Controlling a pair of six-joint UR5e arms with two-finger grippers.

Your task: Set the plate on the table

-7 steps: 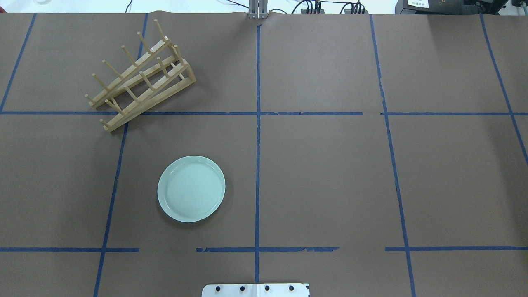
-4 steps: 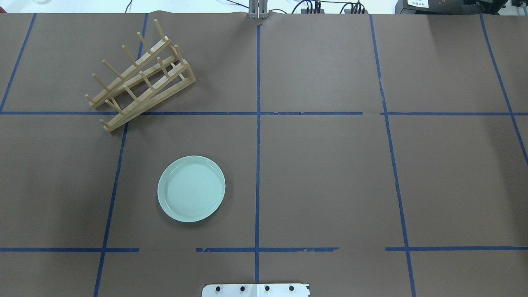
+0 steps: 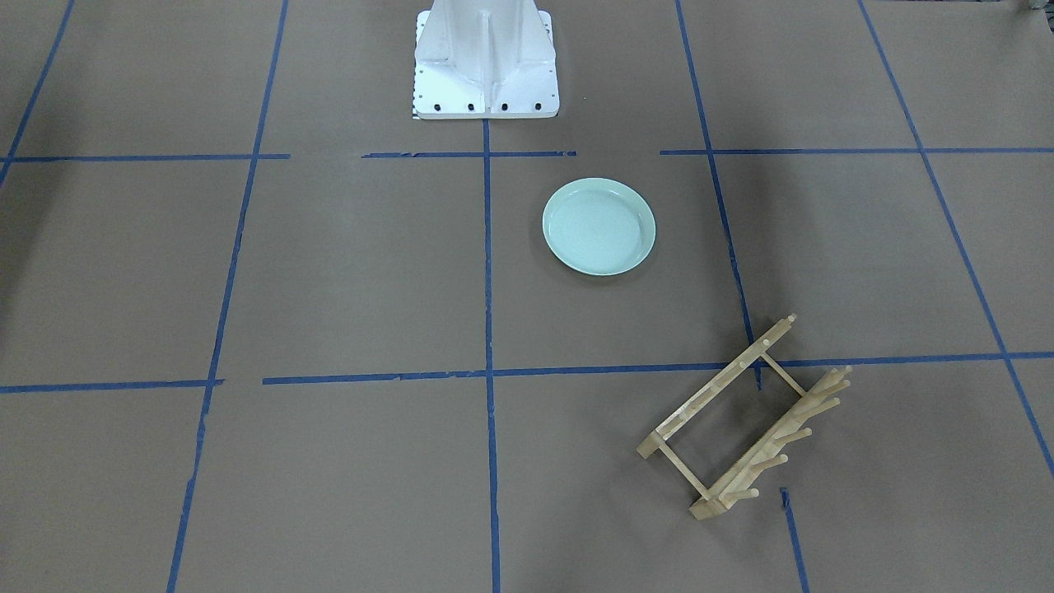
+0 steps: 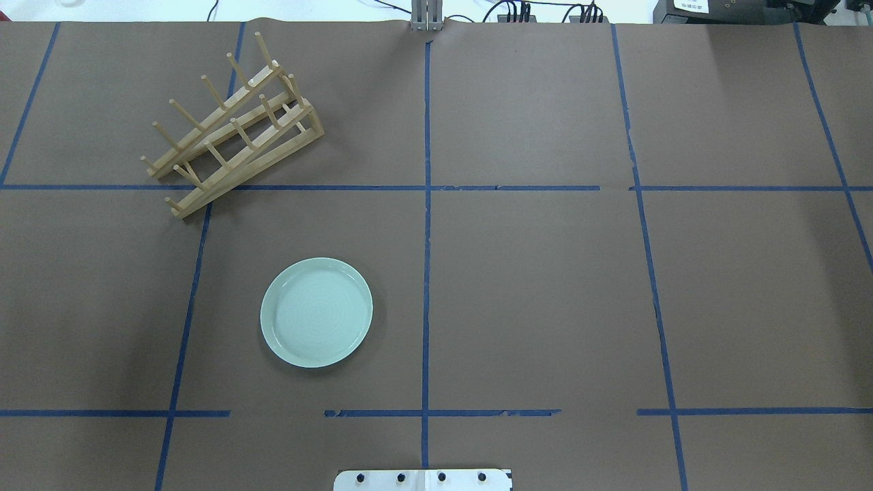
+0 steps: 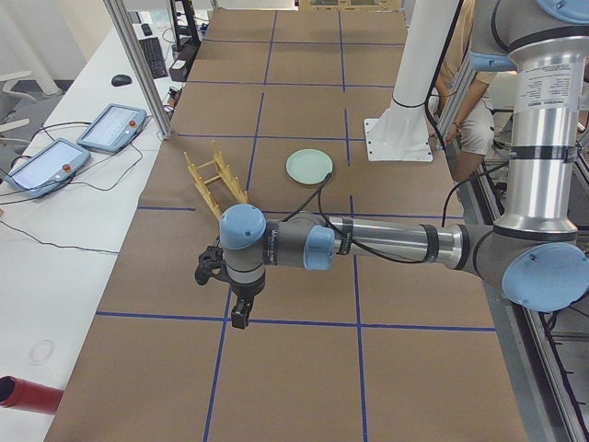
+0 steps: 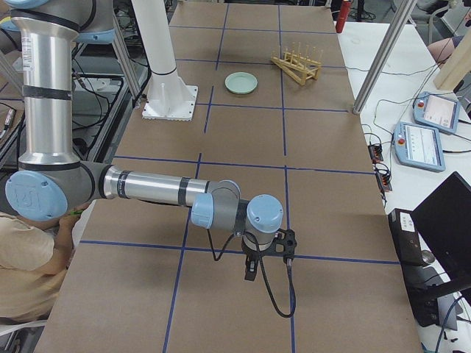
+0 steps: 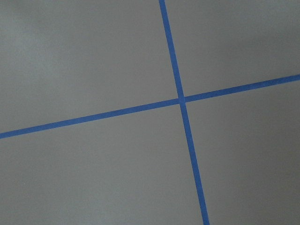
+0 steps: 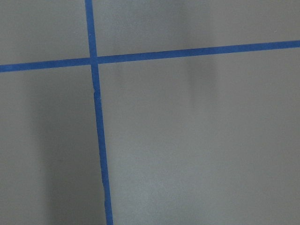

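The pale mint-green plate [image 4: 316, 312] lies flat on the brown table [image 4: 539, 286], left of the centre tape line. It also shows in the front view [image 3: 599, 226], the left side view [image 5: 308, 166] and the right side view [image 6: 241, 82]. No gripper touches it. My left gripper [image 5: 241, 313] hangs over the table's left end, far from the plate. My right gripper [image 6: 250, 271] hangs over the table's right end. Both show only in the side views, so I cannot tell whether they are open or shut. Both wrist views show only bare table and blue tape.
A light wooden peg rack [image 4: 232, 129] stands at the back left, beyond the plate, with nothing in it. The white pedestal base [image 3: 486, 58] stands at the near middle edge. Tablets [image 5: 110, 127] and cables lie past the far edge. A person sits behind the robot [image 6: 29, 294].
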